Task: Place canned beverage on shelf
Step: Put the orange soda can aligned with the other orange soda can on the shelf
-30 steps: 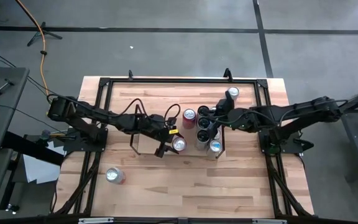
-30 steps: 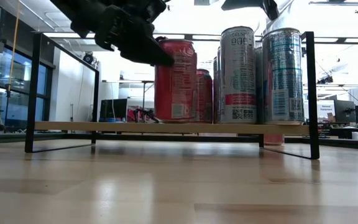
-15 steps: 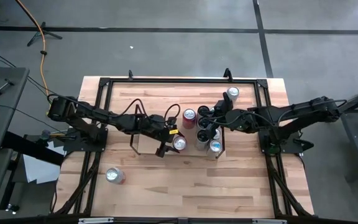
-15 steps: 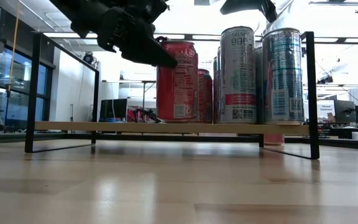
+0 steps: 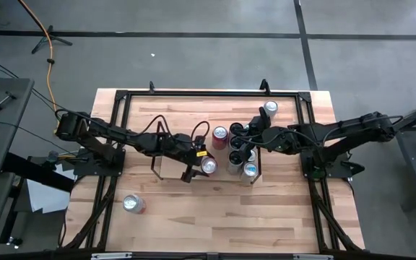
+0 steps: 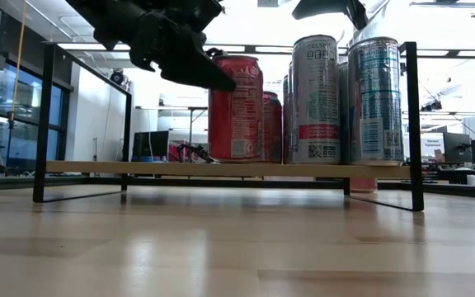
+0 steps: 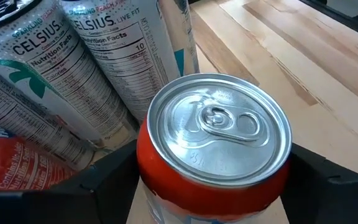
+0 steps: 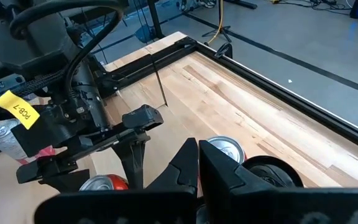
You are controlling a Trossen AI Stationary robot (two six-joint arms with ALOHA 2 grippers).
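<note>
A red can (image 7: 219, 130) stands upright on its base on the low light-wood shelf (image 6: 138, 167), left of several silver and red cans (image 6: 316, 99). My left gripper (image 5: 202, 166) slants down from the table's left. It is open, with one finger on each side of the red can's upper part (image 6: 236, 107). My right gripper (image 8: 197, 165) is shut and hovers above the tops of the cans at the shelf's right end (image 5: 255, 133), holding nothing. My left gripper has its two fingers (image 7: 104, 180) beside the red can's upper wall (image 7: 143, 163), just below the rim, one on each side. They come slanting down from the table's left. Whether the fingers touch the wall I cannot tell. The can rests on the shelf board.
A loose silver can (image 5: 132, 204) stands on the tabletop near the left front. Another can (image 5: 270, 107) stands by the far rail. Black metal rails (image 5: 193, 92) frame the table. The shelf board left of the red can (image 5: 166, 169) is bare.
The red can has shifted slightly lower and toward the neighbouring cans, and now stands straight on the shelf board. Both arms have kept their place.
</note>
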